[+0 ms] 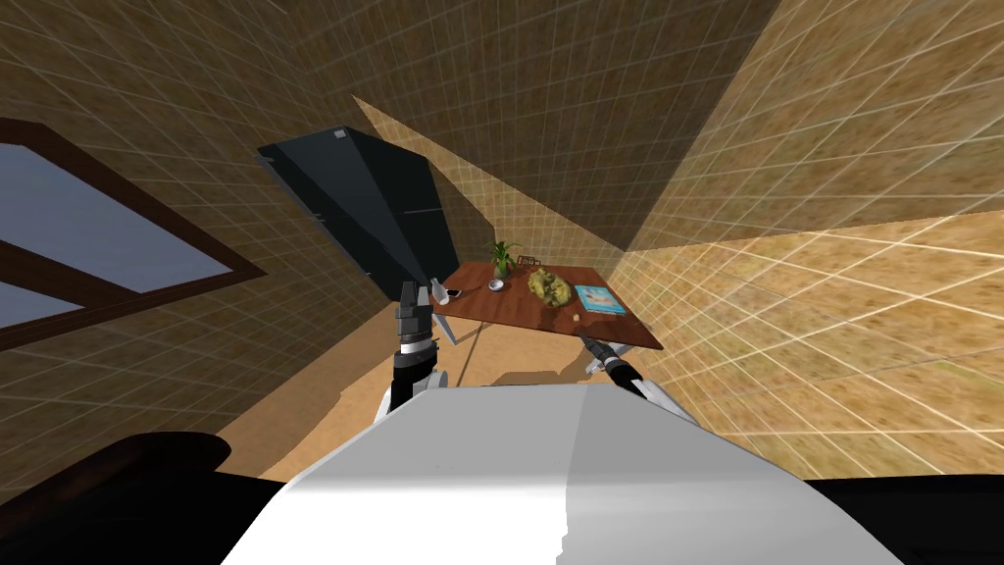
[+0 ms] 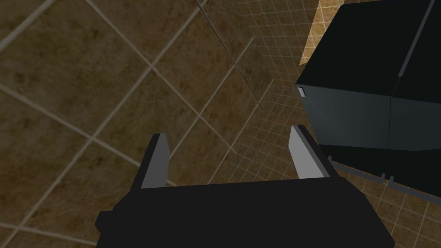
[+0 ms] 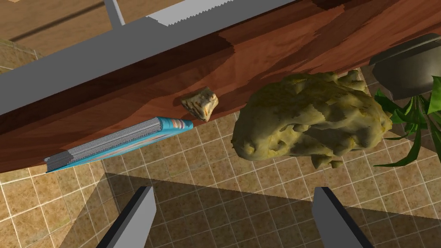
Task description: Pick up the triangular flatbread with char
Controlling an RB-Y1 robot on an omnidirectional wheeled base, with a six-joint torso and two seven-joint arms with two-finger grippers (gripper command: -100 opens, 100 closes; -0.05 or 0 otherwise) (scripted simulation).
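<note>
Flatbread: the flatbread (image 3: 199, 103) is lying by the worktop's (image 1: 520, 312) near edge, right of the head frame's middle, between book (image 3: 120, 142) and yellow lump (image 3: 310, 116).
Right claw (image 3: 234, 191): hanging open, pointing at it, nearer.
Left claw (image 2: 228, 144): standing open, left of middle.

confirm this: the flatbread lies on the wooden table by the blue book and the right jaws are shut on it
Not quite. The flatbread does lie on the wooden table by the blue book, but the right jaws stand open, short of it and not touching it, as the right wrist view shows.
</note>
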